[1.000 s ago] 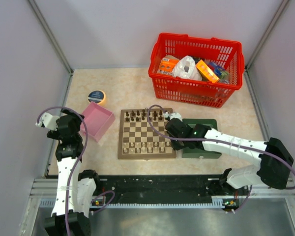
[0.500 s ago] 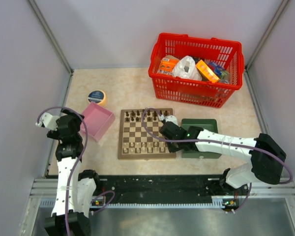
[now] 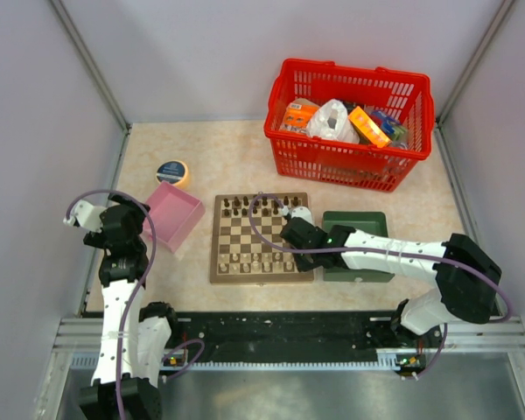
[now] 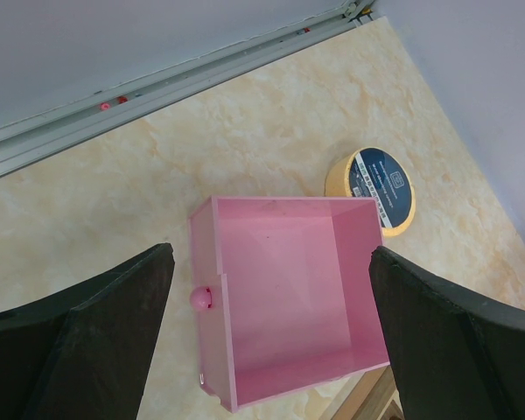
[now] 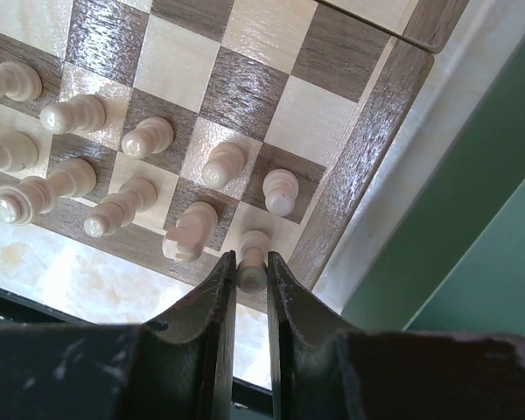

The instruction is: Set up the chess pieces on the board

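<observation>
The board (image 3: 261, 229) lies at the table's middle. Dark brown pieces (image 3: 245, 206) line its far rows and cream pieces (image 3: 254, 264) its near rows. In the right wrist view several cream pieces (image 5: 140, 197) stand on the board's (image 5: 245, 87) near rows. My right gripper (image 5: 252, 267) is shut on a cream piece (image 5: 255, 252) that stands on the near right corner square. In the top view that gripper (image 3: 295, 238) is over the board's right side. My left gripper (image 4: 271, 332) is open and empty just left of the pink box (image 4: 280, 297).
A green tray (image 3: 367, 223) lies right of the board, close to my right arm. The pink box (image 3: 173, 214) sits left of the board, with a tape roll (image 3: 172, 171) behind it. A red basket (image 3: 350, 122) full of items stands at the back right.
My right gripper has come down a little over the board's right squares. The left arm has not moved.
</observation>
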Tool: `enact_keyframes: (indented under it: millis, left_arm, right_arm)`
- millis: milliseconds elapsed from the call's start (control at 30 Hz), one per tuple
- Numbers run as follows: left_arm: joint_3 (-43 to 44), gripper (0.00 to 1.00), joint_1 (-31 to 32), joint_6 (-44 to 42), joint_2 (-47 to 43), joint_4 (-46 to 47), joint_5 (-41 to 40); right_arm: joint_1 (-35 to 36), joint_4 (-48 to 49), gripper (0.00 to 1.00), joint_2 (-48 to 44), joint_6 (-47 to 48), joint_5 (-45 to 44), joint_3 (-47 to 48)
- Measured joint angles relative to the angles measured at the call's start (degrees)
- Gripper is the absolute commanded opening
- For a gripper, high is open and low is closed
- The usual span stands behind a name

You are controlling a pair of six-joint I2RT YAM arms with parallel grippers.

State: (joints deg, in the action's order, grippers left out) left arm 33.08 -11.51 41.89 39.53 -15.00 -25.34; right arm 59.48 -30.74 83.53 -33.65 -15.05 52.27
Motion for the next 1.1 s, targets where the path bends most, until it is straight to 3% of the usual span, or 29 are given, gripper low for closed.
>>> enact_keyframes:
  millis: [1100]
  left_arm:
    - [0.0,0.99,0.0,0.0,0.0,0.0,0.0]
  right_arm:
    - [0.0,0.7,0.19,0.5,0.6,0.1,-0.1]
